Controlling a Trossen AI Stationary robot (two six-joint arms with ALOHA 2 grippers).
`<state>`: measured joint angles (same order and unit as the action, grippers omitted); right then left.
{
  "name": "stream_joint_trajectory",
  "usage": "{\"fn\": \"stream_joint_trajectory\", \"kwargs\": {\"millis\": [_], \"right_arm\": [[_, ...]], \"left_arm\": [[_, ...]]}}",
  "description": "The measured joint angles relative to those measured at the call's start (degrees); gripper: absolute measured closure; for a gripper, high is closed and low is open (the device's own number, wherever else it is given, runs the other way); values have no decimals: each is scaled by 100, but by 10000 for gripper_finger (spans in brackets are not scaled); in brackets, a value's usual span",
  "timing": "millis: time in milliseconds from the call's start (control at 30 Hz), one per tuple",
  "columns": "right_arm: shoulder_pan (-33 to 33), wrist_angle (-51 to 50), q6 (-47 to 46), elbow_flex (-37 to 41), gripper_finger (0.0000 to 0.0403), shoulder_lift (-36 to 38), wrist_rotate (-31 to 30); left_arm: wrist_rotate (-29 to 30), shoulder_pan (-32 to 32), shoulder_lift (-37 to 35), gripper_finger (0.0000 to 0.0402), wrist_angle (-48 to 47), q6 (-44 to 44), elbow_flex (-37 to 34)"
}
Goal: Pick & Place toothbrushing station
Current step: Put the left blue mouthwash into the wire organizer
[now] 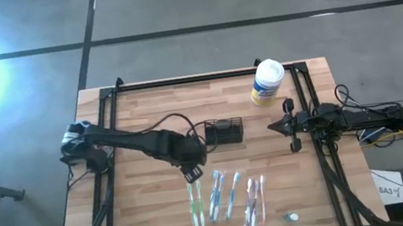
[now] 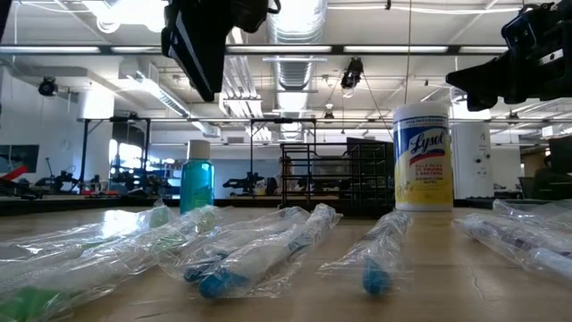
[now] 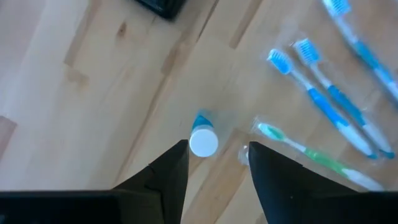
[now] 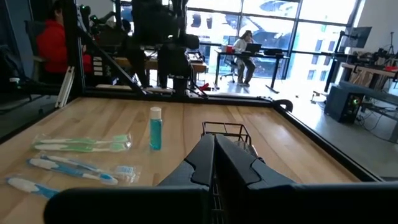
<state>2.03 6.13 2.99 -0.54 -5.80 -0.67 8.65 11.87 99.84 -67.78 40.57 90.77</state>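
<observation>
The brand "Lysol" was read on the yellow label of the white canister [image 2: 433, 157]; the smaller print below it could not be made out. "SA3" was read on a white sheet [image 1: 390, 190] right of the table [image 1: 151, 205]

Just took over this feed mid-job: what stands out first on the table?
A row of wrapped toothbrushes lies along the table's near edge. The left gripper hangs open directly above a small upright blue bottle beside them. Further back sit the black mesh caddy at mid-table and a white wipes canister near the far right corner.
</observation>
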Motion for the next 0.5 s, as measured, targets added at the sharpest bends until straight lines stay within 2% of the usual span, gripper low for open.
{"fn": "stream_joint_trajectory", "kwargs": {"millis": [233, 500], "right_arm": [[0, -34, -83, 0, 394, -2, 24], [-1, -79, -145, 0, 394, -4, 24]], "left_arm": [[-40, 35, 380, 224, -214, 203, 73], [43, 33, 431, 205, -254, 291, 4]]}}
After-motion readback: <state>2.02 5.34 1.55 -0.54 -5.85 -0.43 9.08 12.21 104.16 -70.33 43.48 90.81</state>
